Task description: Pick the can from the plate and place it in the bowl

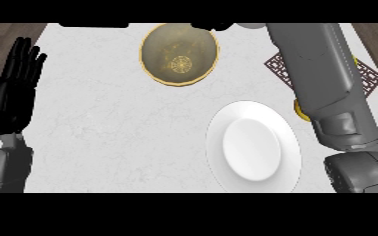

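Counter point(111, 130): white, with everything on it.
Right arm point(325, 80): stretches up past the plate to the bowl's far side.
Plate point(255, 147): white, nothing on it.
Bowl point(159, 60): gold, no can inside.
Left hand point(21, 90): open and flat, resting at the left edge.
Right hand point(214, 26): only a black bit shows by the bowl's rim, so I cannot tell if it is open or closed.
Can: not seen anywhere, maybe hidden at that hand.
Danger: if the can is let go off-centre, it may hit the rim and roll away.

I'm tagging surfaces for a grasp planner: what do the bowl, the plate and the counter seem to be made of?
The bowl is probably glazed ceramic: olive-brown mottling with a gold rim. The plate is likely glossy white porcelain: plain, with soft shading. The counter looks like pale marble: faint grey veins.
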Motion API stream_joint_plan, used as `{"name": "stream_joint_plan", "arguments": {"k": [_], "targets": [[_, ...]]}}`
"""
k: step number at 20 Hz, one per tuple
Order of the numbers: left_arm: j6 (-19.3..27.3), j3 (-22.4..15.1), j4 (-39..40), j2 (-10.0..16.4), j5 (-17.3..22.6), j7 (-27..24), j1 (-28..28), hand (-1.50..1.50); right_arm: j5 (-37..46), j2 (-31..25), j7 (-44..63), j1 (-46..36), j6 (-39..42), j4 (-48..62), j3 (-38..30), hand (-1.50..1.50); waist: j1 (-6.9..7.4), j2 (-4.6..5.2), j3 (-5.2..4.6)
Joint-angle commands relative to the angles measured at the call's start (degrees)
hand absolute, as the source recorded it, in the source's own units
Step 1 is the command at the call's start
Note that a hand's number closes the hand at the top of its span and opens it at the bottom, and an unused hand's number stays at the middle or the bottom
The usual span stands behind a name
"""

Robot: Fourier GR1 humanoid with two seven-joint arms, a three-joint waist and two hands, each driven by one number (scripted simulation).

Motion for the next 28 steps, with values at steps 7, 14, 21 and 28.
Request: {"name": "stream_joint_plan", "arguments": {"k": [7, 14, 21, 28], "targets": [[0.8, -1.2, -0.7, -1.4, -0.8, 0.8, -1.3, 0.0, 7.7, 5.7, -0.8, -1.9, -13.4, 14.4, 4.9, 1.5, 0.84, 0.45, 0.01], [-1.5, -0.6, 2.2, -0.7, -0.3, -2.2, -0.6, 0.0, 5.9, 8.7, 2.3, 2.7, -25.7, 23.9, 4.2, -1.5, 1.92, 0.78, -0.01], [-0.1, -1.9, 4.2, -2.0, -0.9, -0.9, -6.0, 0.0, -6.8, 8.8, -4.7, 1.8, -28.3, 28.6, -2.2, -1.5, 3.0, 1.11, 0.06], [0.3, -1.0, 2.5, -1.0, -0.9, 0.8, -4.5, 0.0, -10.7, 8.7, -13.5, 3.1, -41.1, 25.0, -9.3, -1.5, 1.83, 0.95, 0.09]]}}
